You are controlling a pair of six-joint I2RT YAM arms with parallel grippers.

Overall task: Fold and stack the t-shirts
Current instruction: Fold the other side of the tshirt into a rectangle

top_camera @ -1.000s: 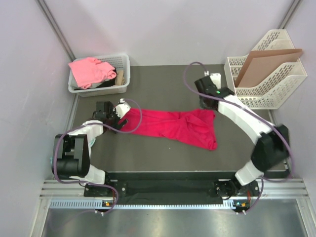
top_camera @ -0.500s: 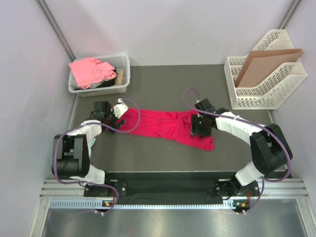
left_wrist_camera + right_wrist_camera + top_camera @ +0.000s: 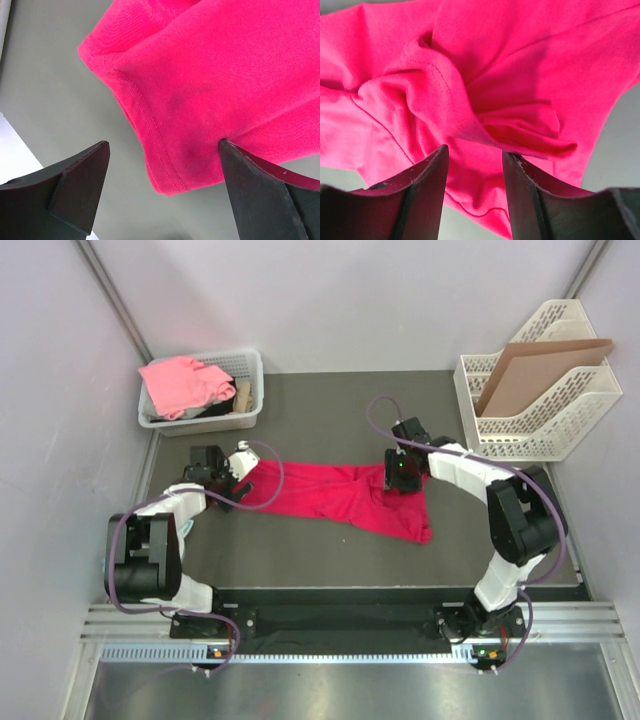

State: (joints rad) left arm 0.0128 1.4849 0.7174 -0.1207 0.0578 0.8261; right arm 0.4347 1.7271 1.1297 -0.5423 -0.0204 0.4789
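The crimson-red t-shirt (image 3: 330,495) lies crumpled in a long strip across the middle of the dark table. My left gripper (image 3: 245,483) is open at its left end. In the left wrist view the hemmed corner of the shirt (image 3: 225,65) lies between the wide-apart jaws of the left gripper (image 3: 162,145), and the right finger (image 3: 250,185) touches the cloth. My right gripper (image 3: 397,488) sits low over the bunched right part. Its jaws stand a little apart over a fold of the shirt (image 3: 510,60), as the right wrist view of the gripper (image 3: 475,151) shows. The salmon-pink t-shirt (image 3: 180,380) lies heaped in a basket.
A white basket (image 3: 255,390) stands at the back left and holds the pink shirt and some dark items. A white file rack (image 3: 560,425) with a brown cardboard sheet (image 3: 540,365) stands at the back right. Grey walls close in on the left and the back.
My right gripper has come from the shirt's back right edge down onto its bunched right part, then drawn back a little. The left gripper has hardly moved.
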